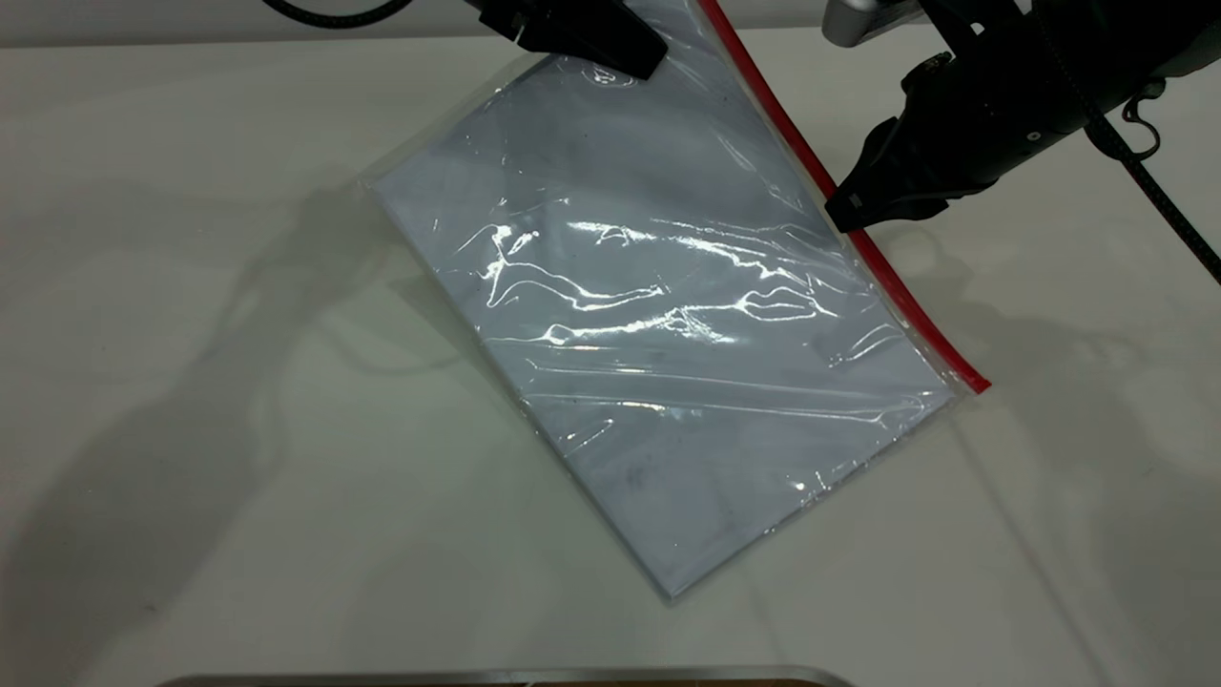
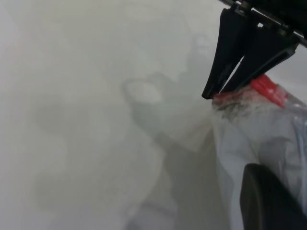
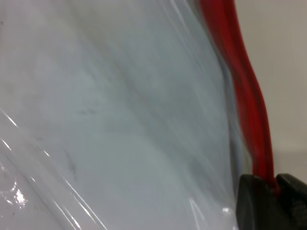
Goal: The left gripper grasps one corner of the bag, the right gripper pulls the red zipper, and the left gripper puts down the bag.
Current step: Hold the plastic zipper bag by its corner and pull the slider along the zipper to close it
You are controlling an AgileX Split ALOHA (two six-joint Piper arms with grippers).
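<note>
With the left gripper pinched on the corner of the bag near the table's far edge, the right gripper is starting to let go of the red zipper partway along, so pulling and put-down remain.

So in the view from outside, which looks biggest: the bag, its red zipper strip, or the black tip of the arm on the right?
Largest to smallest, as they look in the exterior view:
1. The bag, by far.
2. The right gripper, a bulky shape, though partly cut off at the frame edge.
3. The red zipper, long but very thin.
The last two are close; the gripper sits nearer the camera.
</note>
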